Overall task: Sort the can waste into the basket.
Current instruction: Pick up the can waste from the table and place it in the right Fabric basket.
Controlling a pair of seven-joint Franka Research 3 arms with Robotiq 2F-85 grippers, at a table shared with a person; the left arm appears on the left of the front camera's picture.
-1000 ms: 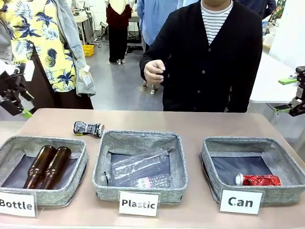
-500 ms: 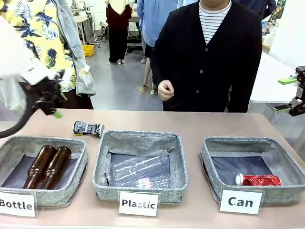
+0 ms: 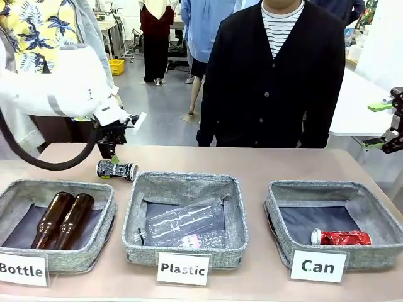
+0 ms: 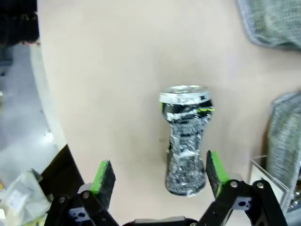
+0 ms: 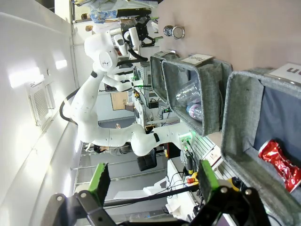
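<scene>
- Front view: left arm (image 3: 63, 91) comes in from picture left, bent over the table's (image 3: 264, 165) far left part; left gripper (image 3: 108, 153) points down, just above the black patterned can (image 3: 117, 168); jaw spread hard to read here
- Black patterned can lies on its side on the bare table, just behind the gap between the "Bottle" basket (image 3: 94, 189) and the "Plastic" basket (image 3: 189, 182); well apart from the "Can" basket (image 3: 327, 187)
- Red can (image 3: 343, 237) lies inside the "Can" basket, about the middle of the front side; white card (image 3: 318, 266) reading "Can" stands before it
- Right gripper (image 3: 376, 126) held off the table's right edge, pads spread, empty
- Person (image 3: 277, 75) in a dark cardigan stands at the far side
- Left wrist view: left gripper (image 4: 157, 172) jaws wide, nothing clamped; black patterned can (image 4: 186, 141) on the table below, near end between the pads, closer to the picture-right pad (image 4: 215, 168); contact, cannot tell
- Right wrist view, rolled sideways: right gripper (image 5: 153, 179) jaws wide, empty; red can (image 5: 280, 157) in the "Can" basket (image 5: 244, 122); black patterned can (image 5: 174, 31) far off beneath the left arm (image 5: 103, 52)
</scene>
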